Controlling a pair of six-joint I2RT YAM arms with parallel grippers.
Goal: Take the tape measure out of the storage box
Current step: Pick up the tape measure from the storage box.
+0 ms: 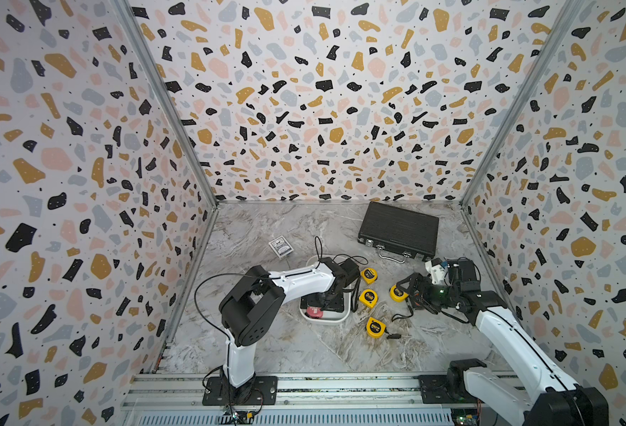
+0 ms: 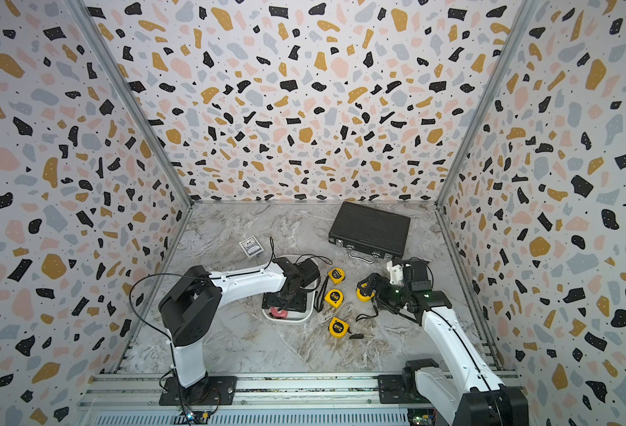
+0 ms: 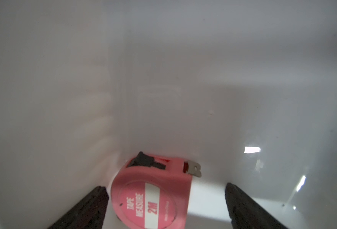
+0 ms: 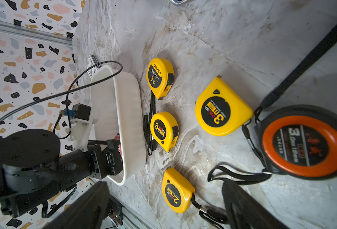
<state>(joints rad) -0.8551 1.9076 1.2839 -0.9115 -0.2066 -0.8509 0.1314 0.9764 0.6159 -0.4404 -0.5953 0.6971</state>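
Left wrist view looks straight onto the pink tape measure point(image 3: 151, 200), a rounded plastic case with a white 2M band and a metal hook at its mouth. It lies flat on the floor of the storage box point(image 3: 183, 79), a shallow white plastic tray with smooth walls, close to one wall. My left gripper point(image 3: 164, 186) is lowered into the tray with its jaws spread wide to either side of the case. One finger stands just beside it and the other is well clear, so I have hold of nothing. In both top views the pink case shows at the near end of the tray point(image 1: 326, 321) point(image 2: 290, 320), under my left wrist. Four yellow plastic tape measures point(image 4: 160, 78) point(image 4: 164, 130) point(image 4: 222, 107) point(image 4: 176, 190) lie on the grey marbled tabletop point(image 4: 243, 39) just outside the tray, with black wrist straps trailing. An orange-and-black round tape measure point(image 4: 302, 142) lies beyond them. My right gripper point(image 4: 164, 185) hangs over that group, jaws wide apart and empty. Farther back, in a top view, sit a black ribbed flat case point(image 1: 400, 230) with metal latches and a small card pack point(image 1: 280, 247).
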